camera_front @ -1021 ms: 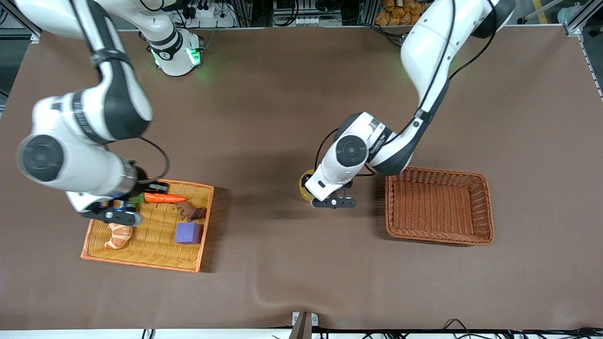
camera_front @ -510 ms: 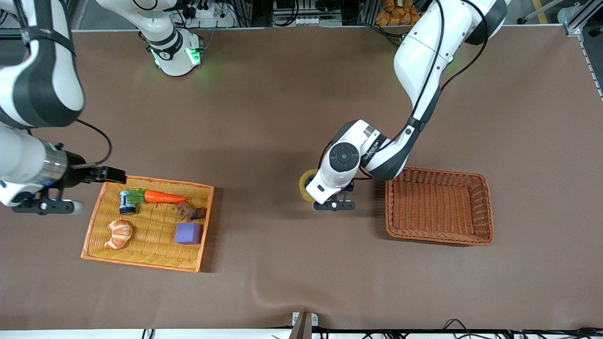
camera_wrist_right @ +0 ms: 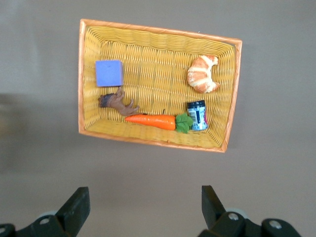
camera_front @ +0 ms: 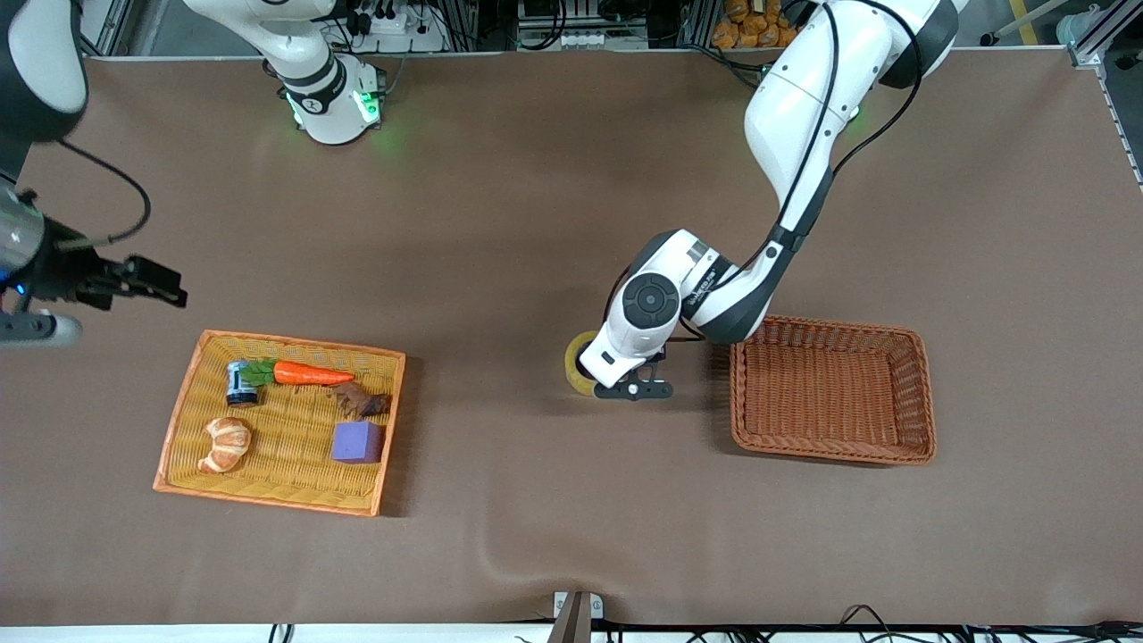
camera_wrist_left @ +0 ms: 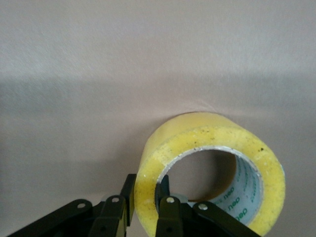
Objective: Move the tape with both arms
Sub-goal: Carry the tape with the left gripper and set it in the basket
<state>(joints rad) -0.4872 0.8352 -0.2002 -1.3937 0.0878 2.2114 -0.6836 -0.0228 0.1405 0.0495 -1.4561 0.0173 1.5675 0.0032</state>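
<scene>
- Inside, the tape's (camera_wrist_left: 210, 168) grey core carries green lettering, only partly readable.
- The left wrist view alone shows the left gripper (camera_wrist_left: 147, 207) clamping the roll's wall, one finger (camera_wrist_left: 168, 210) in the hole.
- The yellowish roll lies flat on the table (camera_front: 536, 196), beside the brown basket (camera_front: 924, 393).
- The right gripper (camera_wrist_right: 143, 207), spread wide and empty, hangs over the table beside the yellow tray (camera_wrist_right: 84, 74).

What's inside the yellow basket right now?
The yellow basket holds a croissant, carrot, small can, purple cube and a brown toy. Nothing covers them.
</scene>
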